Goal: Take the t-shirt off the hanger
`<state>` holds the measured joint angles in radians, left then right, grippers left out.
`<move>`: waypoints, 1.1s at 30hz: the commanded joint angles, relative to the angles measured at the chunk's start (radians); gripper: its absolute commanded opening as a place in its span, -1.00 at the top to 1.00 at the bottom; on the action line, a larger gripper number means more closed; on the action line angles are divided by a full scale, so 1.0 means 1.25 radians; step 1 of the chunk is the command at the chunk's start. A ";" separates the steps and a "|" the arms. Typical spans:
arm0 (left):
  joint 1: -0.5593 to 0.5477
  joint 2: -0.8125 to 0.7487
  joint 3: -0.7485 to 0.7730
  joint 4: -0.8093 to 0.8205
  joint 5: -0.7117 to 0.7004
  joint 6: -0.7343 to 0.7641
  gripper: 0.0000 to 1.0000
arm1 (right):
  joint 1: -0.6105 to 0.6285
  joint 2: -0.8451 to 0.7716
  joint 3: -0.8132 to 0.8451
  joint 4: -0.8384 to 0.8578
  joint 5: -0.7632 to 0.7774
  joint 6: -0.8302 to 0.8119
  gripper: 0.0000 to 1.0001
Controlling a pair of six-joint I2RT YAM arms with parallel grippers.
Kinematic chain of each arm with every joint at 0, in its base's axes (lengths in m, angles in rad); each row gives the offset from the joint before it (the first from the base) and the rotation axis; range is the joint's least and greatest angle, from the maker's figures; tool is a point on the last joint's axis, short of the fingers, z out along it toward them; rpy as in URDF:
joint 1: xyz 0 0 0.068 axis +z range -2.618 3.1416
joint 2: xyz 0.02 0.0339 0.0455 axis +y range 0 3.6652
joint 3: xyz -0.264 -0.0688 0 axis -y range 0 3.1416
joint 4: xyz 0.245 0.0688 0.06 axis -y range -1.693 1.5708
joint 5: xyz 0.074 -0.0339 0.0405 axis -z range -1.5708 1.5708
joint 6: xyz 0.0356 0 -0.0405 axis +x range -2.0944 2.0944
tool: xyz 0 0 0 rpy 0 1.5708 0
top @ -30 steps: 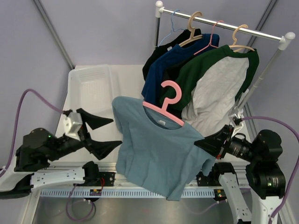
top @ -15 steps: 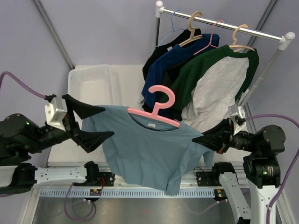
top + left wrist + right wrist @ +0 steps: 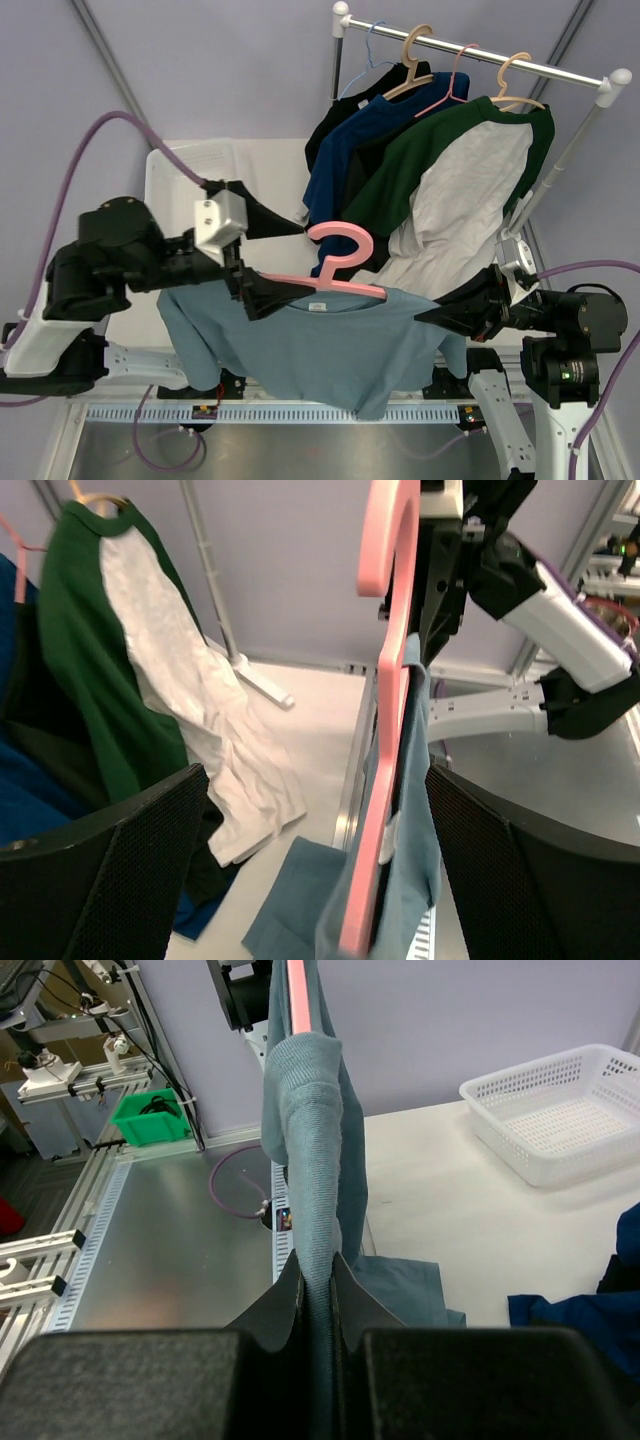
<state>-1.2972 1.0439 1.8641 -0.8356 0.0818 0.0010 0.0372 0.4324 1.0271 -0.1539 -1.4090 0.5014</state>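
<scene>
A blue-grey t-shirt (image 3: 340, 345) hangs on a pink hanger (image 3: 345, 240) in front of the rack, above the table's near edge. My right gripper (image 3: 425, 312) is shut on the t-shirt's right shoulder; in the right wrist view the fabric (image 3: 305, 1140) runs up from the pinched gripper (image 3: 317, 1265) to the hanger (image 3: 298, 990). My left gripper (image 3: 295, 258) is open and straddles the hanger's left arm near the collar. In the left wrist view the hanger (image 3: 385, 730) and t-shirt (image 3: 410, 820) stand between the wide black fingers (image 3: 100, 860), touching neither.
Behind stands a clothes rail (image 3: 480, 50) with a green and white shirt (image 3: 450, 190), a navy shirt (image 3: 345, 150) and a black one on hangers. A white basket (image 3: 195, 180) sits at the table's back left. A green bin (image 3: 150, 1115) stands off the table.
My left arm has swung up and to the right from the table's left side, bringing its open fingers around the hanger. The hanger has levelled out and the t-shirt spread wider. The right grip is unchanged.
</scene>
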 commanded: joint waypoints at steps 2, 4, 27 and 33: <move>0.001 0.030 -0.021 0.077 0.090 0.023 -0.81 | 0.002 0.020 0.029 0.036 0.017 0.023 1.00; 0.001 0.036 -0.041 0.106 0.125 0.018 -0.75 | 0.002 0.021 0.019 0.034 0.024 0.021 1.00; 0.001 0.008 -0.162 0.299 0.268 -0.057 1.00 | 0.001 0.033 0.008 0.021 0.062 0.036 1.00; 0.001 -0.002 -0.174 0.298 0.217 -0.062 1.00 | 0.001 0.048 0.009 0.020 0.095 0.043 0.60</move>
<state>-1.2915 1.0550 1.6592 -0.5110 0.3336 -0.0555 0.0402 0.4561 1.0279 -0.1547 -1.4075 0.5140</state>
